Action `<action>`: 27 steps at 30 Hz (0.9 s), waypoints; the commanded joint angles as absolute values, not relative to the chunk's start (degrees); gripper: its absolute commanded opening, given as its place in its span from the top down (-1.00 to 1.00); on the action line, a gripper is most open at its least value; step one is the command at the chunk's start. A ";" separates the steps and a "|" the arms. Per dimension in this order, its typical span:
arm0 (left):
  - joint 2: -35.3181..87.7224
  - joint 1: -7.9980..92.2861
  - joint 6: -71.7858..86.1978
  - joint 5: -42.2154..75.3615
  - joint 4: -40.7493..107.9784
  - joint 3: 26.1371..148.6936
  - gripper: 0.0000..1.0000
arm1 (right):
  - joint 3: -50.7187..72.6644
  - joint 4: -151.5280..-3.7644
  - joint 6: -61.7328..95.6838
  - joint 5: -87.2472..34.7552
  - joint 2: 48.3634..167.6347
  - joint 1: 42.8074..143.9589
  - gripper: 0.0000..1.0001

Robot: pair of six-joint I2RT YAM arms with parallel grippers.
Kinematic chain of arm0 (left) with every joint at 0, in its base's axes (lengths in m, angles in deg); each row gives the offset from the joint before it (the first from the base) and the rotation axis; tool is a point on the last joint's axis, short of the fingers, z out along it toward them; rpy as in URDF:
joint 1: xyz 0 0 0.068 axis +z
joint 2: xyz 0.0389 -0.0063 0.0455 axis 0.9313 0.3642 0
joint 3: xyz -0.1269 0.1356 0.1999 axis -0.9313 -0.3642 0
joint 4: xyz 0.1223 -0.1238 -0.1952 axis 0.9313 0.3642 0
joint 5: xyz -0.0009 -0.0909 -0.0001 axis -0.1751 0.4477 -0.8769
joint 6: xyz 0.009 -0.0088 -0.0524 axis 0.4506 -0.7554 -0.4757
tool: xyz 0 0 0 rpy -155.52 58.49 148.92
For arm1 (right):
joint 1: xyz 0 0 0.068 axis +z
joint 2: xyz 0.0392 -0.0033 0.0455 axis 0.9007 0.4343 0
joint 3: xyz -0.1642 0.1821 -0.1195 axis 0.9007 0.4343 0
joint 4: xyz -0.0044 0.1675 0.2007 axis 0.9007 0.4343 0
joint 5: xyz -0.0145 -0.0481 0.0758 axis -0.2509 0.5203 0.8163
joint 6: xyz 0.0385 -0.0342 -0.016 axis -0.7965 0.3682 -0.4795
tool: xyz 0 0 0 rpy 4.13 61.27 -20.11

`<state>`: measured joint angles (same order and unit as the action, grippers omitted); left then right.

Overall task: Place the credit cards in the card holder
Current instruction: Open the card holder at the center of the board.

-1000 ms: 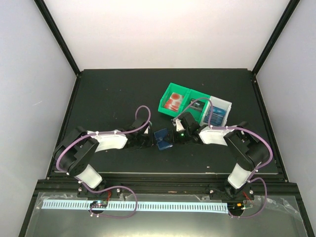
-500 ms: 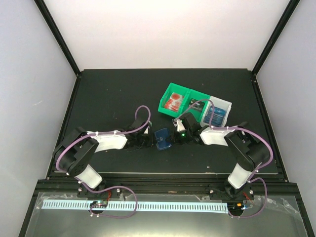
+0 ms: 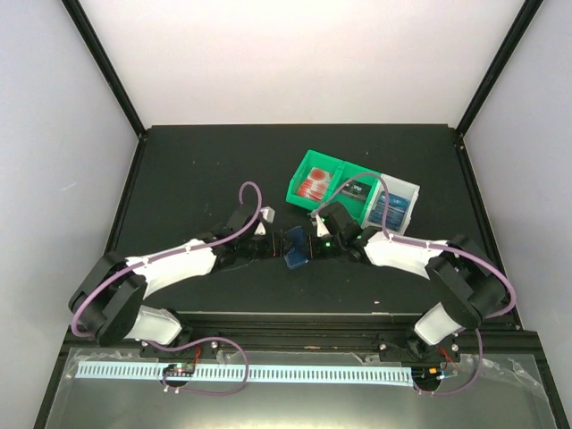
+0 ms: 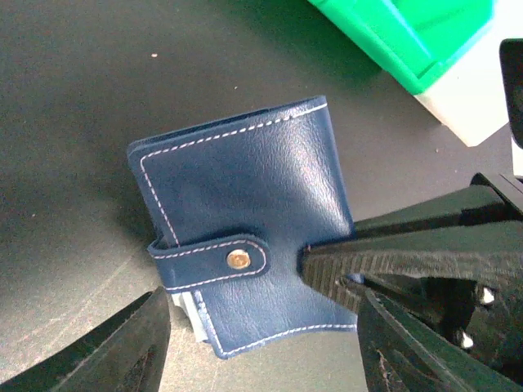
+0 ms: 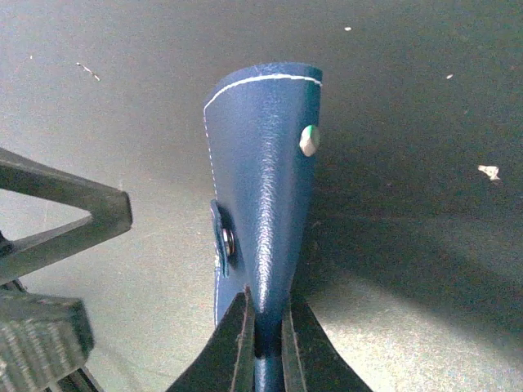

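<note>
The card holder (image 3: 294, 249), dark blue with white stitching and its tab snapped, stands on edge between both grippers at mid table. My right gripper (image 5: 264, 298) is shut on its lower edge (image 5: 265, 212). In the left wrist view that ribbed finger pinches the holder (image 4: 245, 220) from the right. My left gripper (image 4: 263, 347) is open, its fingers either side of the holder's near corner without touching. Red-and-white credit cards (image 3: 314, 186) lie in the green bin, and blue ones (image 3: 390, 209) in the white bin.
The green and white compartment tray (image 3: 350, 179) stands just behind the right gripper (image 3: 315, 243), and its corner (image 4: 409, 37) shows close by in the left wrist view. Black side rails border the dark table (image 3: 197, 170).
The right gripper has shut on the card holder and the left gripper has let go and opened. Both arms have reached inward and the holder now stands on edge.
</note>
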<state>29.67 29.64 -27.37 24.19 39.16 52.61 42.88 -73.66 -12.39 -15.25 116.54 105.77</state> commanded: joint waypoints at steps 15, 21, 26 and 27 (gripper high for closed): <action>36.25 29.16 -27.68 26.92 41.79 56.99 -0.47 | 38.64 -67.36 -10.51 -20.41 113.31 108.27 0.86; 34.64 29.16 -27.21 28.04 38.45 56.11 -0.51 | 38.66 -67.14 -10.16 -20.26 113.49 108.61 0.86; 35.85 29.18 -27.29 24.80 40.79 57.33 -0.50 | 38.50 -67.27 -9.75 -19.60 113.22 109.01 0.86; 36.50 29.15 -27.30 24.25 41.33 57.72 -0.49 | 38.48 -67.35 -9.64 -19.62 113.12 109.12 0.86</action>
<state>35.87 29.51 -27.63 26.40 40.47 54.67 40.02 -66.76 -10.80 -19.71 114.36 108.42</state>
